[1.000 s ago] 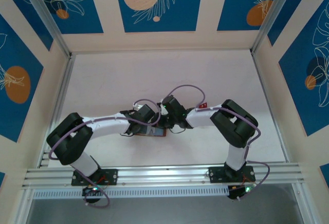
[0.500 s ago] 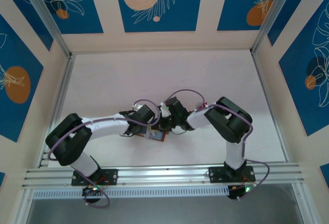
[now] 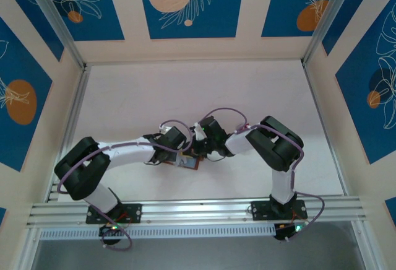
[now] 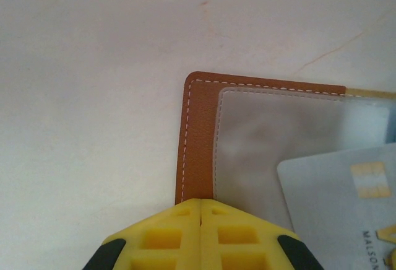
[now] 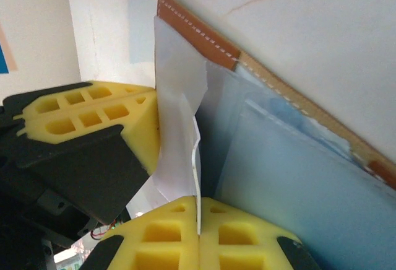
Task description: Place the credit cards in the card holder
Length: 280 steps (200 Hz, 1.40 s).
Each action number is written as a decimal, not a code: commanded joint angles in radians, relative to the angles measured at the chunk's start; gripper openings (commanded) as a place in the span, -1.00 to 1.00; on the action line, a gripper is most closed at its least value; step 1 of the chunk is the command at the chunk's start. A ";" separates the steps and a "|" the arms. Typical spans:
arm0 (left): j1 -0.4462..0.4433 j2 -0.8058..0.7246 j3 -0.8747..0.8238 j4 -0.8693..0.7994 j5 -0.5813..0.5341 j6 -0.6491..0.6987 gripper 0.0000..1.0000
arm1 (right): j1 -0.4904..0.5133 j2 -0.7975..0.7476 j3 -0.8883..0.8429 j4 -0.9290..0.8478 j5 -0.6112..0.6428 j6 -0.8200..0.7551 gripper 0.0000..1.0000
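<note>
The card holder [image 4: 198, 134] lies open on the table, brown edge outside, clear pocket inside. A silvery credit card [image 4: 346, 202] with a gold chip lies partly over that pocket. My left gripper [image 4: 201, 205] is shut, and its tips rest on the holder's brown edge. My right gripper [image 5: 199, 203] is shut on a thin pale flexible sheet [image 5: 179, 96] that runs up to the holder's brown corner [image 5: 198, 31]; it looks like the pocket flap, lifted. Pale bluish cards [image 5: 297, 177] lie beneath it. From above, both grippers [image 3: 179, 155] [image 3: 198, 151] meet over the holder [image 3: 190, 163].
The left gripper's yellow fingers [image 5: 80, 112] stand right beside the lifted sheet. Bare white table [image 3: 204, 96] stretches behind the arms, with walls on three sides and an aluminium rail [image 3: 198, 208] along the near edge.
The right arm has folded inward, its elbow shifting left, and the holder has tilted slightly under the grippers. Both grippers stay shut.
</note>
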 commanded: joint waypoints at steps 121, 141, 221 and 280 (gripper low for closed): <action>0.001 0.065 -0.045 0.027 0.144 -0.015 -0.90 | 0.054 0.043 0.040 -0.149 0.264 0.101 -1.00; 0.001 0.067 -0.044 0.027 0.144 -0.014 -0.90 | 0.067 0.049 0.038 -0.145 0.260 0.094 -1.00; 0.001 0.036 -0.084 0.027 0.118 -0.064 -0.88 | 0.084 -0.116 0.143 -0.545 0.311 -0.110 -0.13; -0.001 0.048 -0.097 0.066 0.144 -0.086 -0.87 | 0.094 -0.127 0.313 -0.894 0.425 -0.184 -0.15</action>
